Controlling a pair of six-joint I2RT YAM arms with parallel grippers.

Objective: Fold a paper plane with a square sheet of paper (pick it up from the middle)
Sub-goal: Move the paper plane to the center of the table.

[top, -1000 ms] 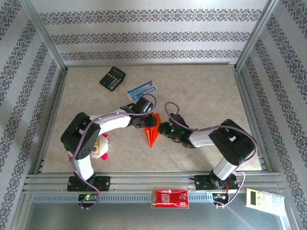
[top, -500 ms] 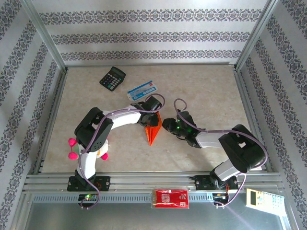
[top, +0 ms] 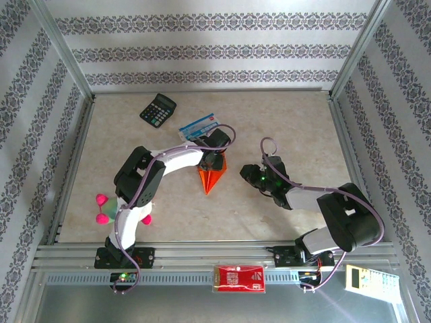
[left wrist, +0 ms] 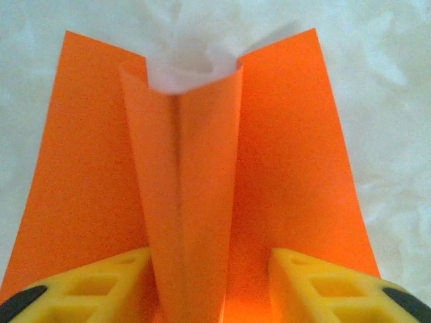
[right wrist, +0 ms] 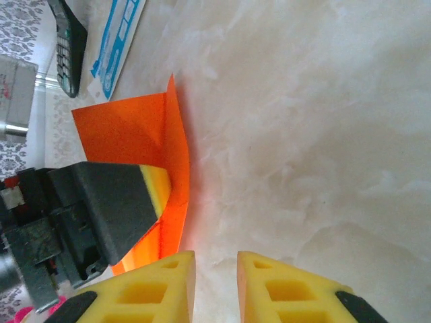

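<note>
The paper plane [top: 211,177] is a bright orange folded sheet lying flat on the marble table with its tip toward the near edge. In the left wrist view the paper plane [left wrist: 192,188] shows a raised centre fold between two flat wings. My left gripper [top: 213,161] sits over its wide end. The left gripper [left wrist: 209,272] is open, its yellow fingers [left wrist: 323,282] on either side of the fold. My right gripper [top: 248,173] is to the right of the paper, apart from it. The right gripper [right wrist: 215,269] is open a little over bare table, with the paper plane [right wrist: 128,128] to its left.
A black calculator [top: 157,109] and a blue-and-white packet [top: 200,126] lie behind the paper. A plush toy with pink knobs [top: 108,215] sits by the left arm's base. A red packet [top: 238,277] rests on the front rail.
The right gripper has drawn back to the right, off the paper. The left gripper has shifted right over the paper and opened wider. The paper has slid slightly toward the back.
</note>
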